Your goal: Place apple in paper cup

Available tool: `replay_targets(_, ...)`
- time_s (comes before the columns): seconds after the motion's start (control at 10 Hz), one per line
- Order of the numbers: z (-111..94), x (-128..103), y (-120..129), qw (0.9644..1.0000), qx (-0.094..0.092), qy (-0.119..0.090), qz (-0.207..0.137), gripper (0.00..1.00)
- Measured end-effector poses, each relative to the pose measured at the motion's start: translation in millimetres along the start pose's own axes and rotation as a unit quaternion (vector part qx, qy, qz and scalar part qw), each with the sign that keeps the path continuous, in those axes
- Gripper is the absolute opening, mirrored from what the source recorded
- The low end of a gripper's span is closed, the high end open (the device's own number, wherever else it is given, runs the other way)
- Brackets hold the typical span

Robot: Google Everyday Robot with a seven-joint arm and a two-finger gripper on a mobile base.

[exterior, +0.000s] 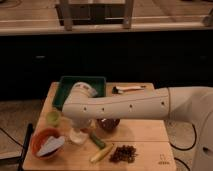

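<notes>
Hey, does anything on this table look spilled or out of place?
Perhaps the dark clump lying loose at the table front, right of the cucumber; it looks spilled. The gripper hangs above the paper cup.

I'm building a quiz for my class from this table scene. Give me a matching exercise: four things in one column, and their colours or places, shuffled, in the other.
Things:
1. tray
2. front-left bowl
3. paper cup
4. hand

Descriptions:
A. white
B. at the arm's end, just above the paper cup
C. orange
D. green, at the back left of the table

Pairs: 1-D, 2-C, 3-A, 4-B
</notes>
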Motion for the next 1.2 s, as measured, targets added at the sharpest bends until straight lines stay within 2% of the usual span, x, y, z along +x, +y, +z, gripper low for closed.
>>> replay_targets(1.2,5.3,-21.3,-7.9,0.9993,0.008,-0.032,-0.016,0.00)
